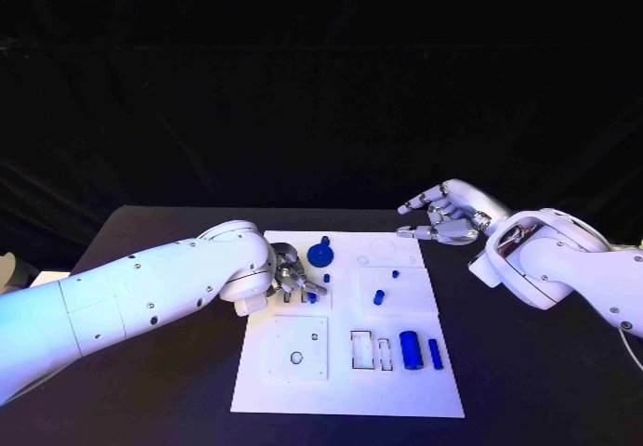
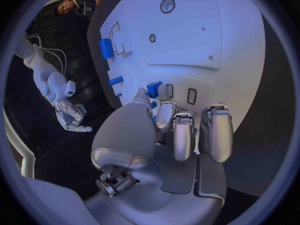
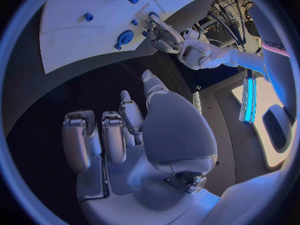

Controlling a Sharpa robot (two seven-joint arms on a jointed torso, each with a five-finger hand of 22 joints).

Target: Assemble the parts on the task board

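Note:
The white task board [image 1: 288,381] lies in the middle of the black table. My left hand [image 1: 290,280] rests low over the board's far-left part, fingers curled, thumb and a finger pinching a small blue part [image 2: 154,88]. A round blue part [image 1: 321,253] stands just beyond it. Two small blue pegs [image 1: 378,297] lie mid-board, and two long blue blocks [image 1: 410,350] lie beside the slots. My right hand [image 1: 442,216] hovers off the board's far right corner, fingers apart and holding nothing.
Open rectangular slots [image 1: 361,349] and a square plate with a hole [image 1: 296,358] occupy the board's near half. Bare black table [image 1: 536,381] lies right of the board. My left arm [image 1: 134,297] crosses the table's left side.

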